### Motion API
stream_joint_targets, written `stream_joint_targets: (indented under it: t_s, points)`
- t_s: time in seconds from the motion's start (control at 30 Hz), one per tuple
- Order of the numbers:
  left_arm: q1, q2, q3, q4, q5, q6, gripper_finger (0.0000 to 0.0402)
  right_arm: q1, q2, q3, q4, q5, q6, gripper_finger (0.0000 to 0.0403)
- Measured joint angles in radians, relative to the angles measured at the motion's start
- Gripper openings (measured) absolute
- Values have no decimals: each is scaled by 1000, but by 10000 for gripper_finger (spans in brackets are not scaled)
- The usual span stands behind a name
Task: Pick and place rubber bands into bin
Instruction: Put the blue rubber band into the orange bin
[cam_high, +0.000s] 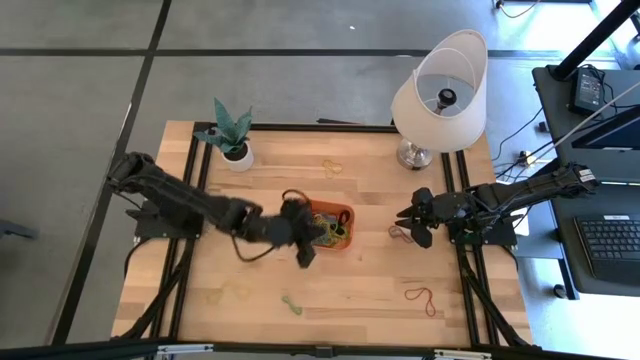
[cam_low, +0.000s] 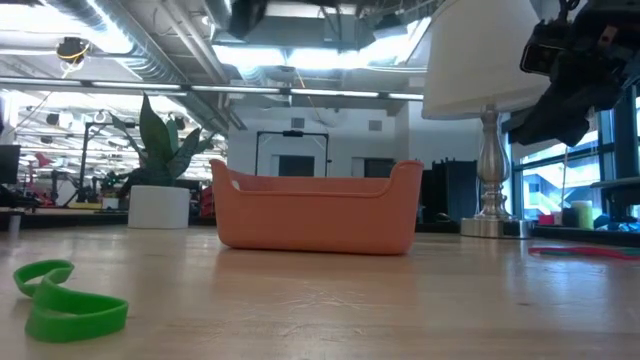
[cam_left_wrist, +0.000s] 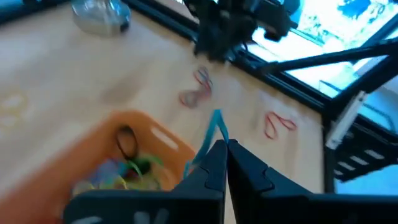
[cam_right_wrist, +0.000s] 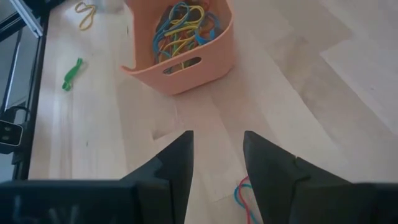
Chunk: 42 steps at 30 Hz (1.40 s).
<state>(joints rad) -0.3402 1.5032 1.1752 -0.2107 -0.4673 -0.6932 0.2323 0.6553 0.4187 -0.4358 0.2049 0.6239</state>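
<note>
- While the bin (cam_high: 334, 222) at table centre already holds many rubber bands (cam_right_wrist: 180, 25), several lie loose around it: green (cam_low: 62, 298), red (cam_high: 421, 297).
- Left gripper (cam_left_wrist: 224, 152) hovers beside the bin's rim, clenched on a blue band (cam_left_wrist: 216, 127).
- Right gripper (cam_right_wrist: 214, 146) waits lamp-side of the bin, fingers parted, empty.

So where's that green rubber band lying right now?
In the high view the green rubber band lies near the table's front edge, just left of centre, in front of the orange bin; a red band lies off to its right.
</note>
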Motion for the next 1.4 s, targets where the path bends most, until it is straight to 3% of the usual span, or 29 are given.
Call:
stream_joint_targets:
  t_s: [0.23, 0.43, 0.9, 1.23, 1.4]
  points:
    - [158, 11, 91, -120, 80, 142, 2, 0, 0, 0, 1, 0, 0, 143]
    - [217, 40, 137, -273, 136, 135, 3, 0, 4, 0, 5, -1, 3, 143]
    - [217, 236, 135, -524, 275, 39, 3, 0, 54, 1, 13, 12, -7, 143]
    - [218, 317, 135, -514, 296, 15, 7, 0, 93, 1, 17, 12, -2, 143]
    - [221, 317, 135, -513, 285, -8, 41, 0, 106, 1, 20, 13, -1, 143]
